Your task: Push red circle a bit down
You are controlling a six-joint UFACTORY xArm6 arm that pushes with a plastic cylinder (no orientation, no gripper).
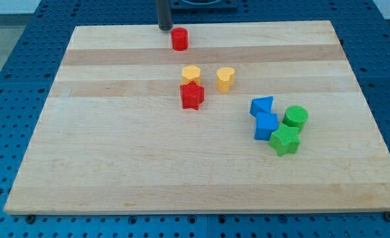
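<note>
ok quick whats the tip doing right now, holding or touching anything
My tip: no gripper, holds nothing; it sits just to the upper left of the red circle, contact cannot be told.

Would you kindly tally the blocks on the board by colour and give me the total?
Red: 2, the red circle beside my tip and the red star
Yellow: 2, the yellow hexagon and the yellow heart
Blue: 2, the blue triangle and the blue cube
Green: 2, the green circle and the green star
Total: 8
</note>
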